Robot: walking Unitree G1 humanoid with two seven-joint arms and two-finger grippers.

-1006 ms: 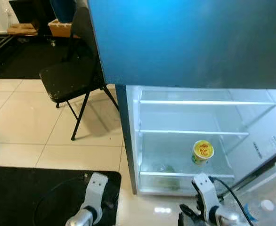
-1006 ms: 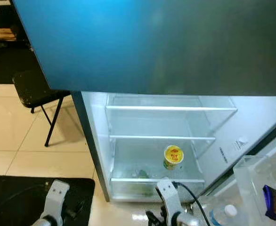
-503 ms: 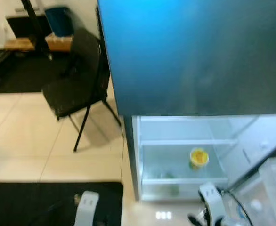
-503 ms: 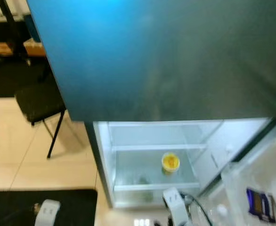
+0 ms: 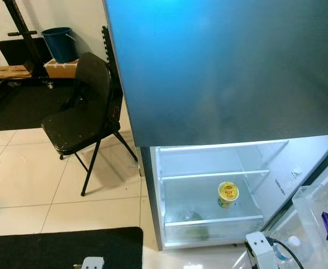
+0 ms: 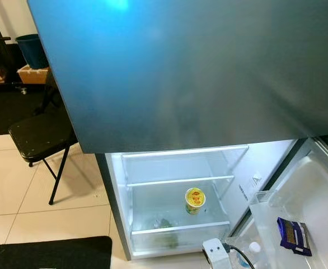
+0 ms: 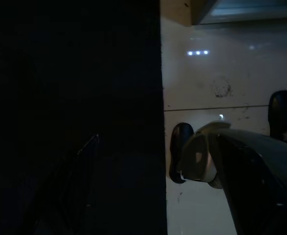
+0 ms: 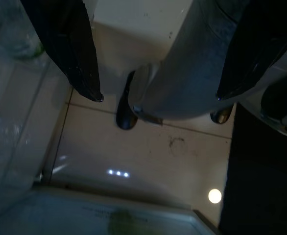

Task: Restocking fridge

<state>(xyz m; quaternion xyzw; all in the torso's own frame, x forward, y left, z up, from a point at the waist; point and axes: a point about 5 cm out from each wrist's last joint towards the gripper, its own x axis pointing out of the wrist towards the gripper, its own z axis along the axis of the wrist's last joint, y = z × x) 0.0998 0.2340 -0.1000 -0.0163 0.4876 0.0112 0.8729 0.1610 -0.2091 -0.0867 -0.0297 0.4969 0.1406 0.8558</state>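
The right gripper hung low by the robot's leg with its two black fingers spread wide apart, holding nothing and touching nothing; past them lay pale floor tiles and the robot's dark feet. The left gripper sat in deep shade, and whether its fingers were apart or together could not be told; its view gave little more than a black mat meeting the tiles and a curved grey part of the robot's body.

Just in front of the robot stood the fridge, its lower compartment open and lit. A yellow cup stood upright on the lower shelf, toward the right side of the fridge. Something greenish lay lower in the fridge, left of the cup, too blurred behind the shelf front to name. On the open door to the right of the fridge, a clear bin held a dark blue packet, and a white bottle cap showed below it, the bottle itself cut off.

Left of the fridge stood a black folding chair, and beyond it a blue bucket rested on a cardboard box.
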